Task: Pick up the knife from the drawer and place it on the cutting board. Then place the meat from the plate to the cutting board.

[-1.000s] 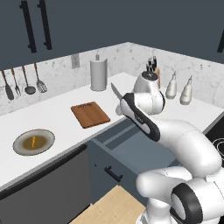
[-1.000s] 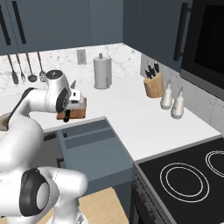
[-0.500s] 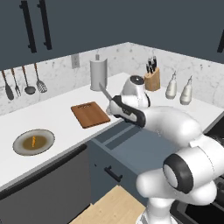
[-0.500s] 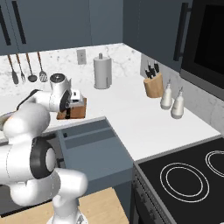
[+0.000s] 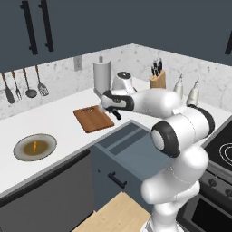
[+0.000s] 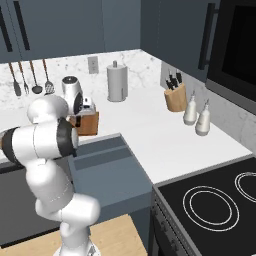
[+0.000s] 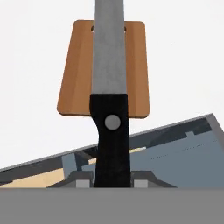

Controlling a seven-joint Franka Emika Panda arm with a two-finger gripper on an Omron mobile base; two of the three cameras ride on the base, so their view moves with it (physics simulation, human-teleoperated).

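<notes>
Fingers clenched on knife, arm swung further left, now over cutting board

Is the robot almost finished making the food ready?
Not yet. The knife is out of the open drawer, gripped by the gripper and pointing at the cutting board. It isn't laid down. The meat sits on the plate, untouched.

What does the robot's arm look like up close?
The arm is smooth, shiny white, built from fat rounded tube pieces. Dark grey rings and round caps mark its joints. The gripper at its end is dark, with two small grey finger pads. No cables are visible.
</notes>
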